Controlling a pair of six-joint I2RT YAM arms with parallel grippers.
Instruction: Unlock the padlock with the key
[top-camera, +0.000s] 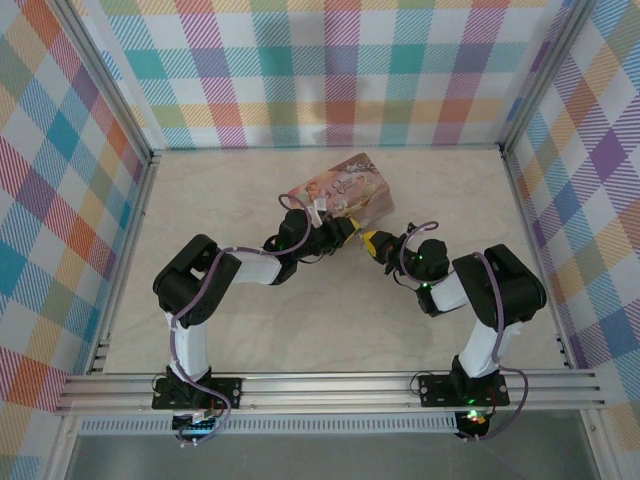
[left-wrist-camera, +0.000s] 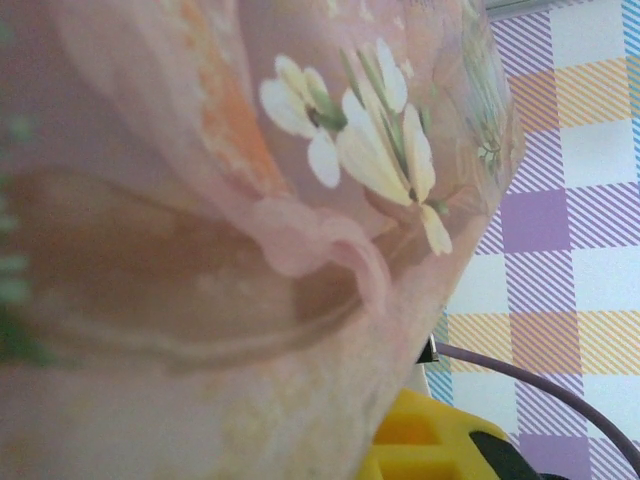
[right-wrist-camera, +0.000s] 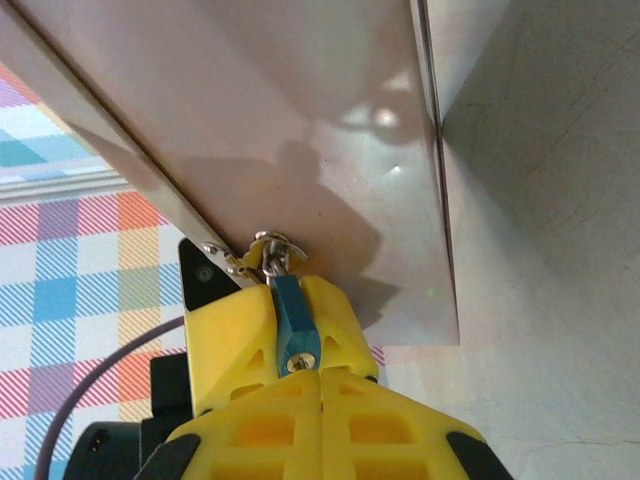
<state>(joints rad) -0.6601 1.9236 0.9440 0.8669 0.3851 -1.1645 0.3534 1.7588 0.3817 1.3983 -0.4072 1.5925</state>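
Note:
My left gripper (right-wrist-camera: 290, 298) is shut on the padlock (right-wrist-camera: 293, 318), a small blue body clamped between its yellow fingers (right-wrist-camera: 232, 330). The brass keyhole end faces the camera. Its thin metal shackle (right-wrist-camera: 272, 252) hooks through a latch on the edge of the pink illustrated tin (right-wrist-camera: 300, 120). From above, my left gripper meets the tin (top-camera: 345, 190) at its near corner. My left gripper (top-camera: 335, 232) holds the padlock at the tin's latch. In the left wrist view the tin's flowered lid (left-wrist-camera: 200, 250) is pressed close to the lens. The key is out of view.
Checked walls (top-camera: 330, 70) enclose the beige table (top-camera: 330, 320) on three sides. A metal rail (top-camera: 330, 385) runs along the near edge by the arm bases. The right arm's purple cable (left-wrist-camera: 540, 385) loops just behind its yellow finger (left-wrist-camera: 430, 440).

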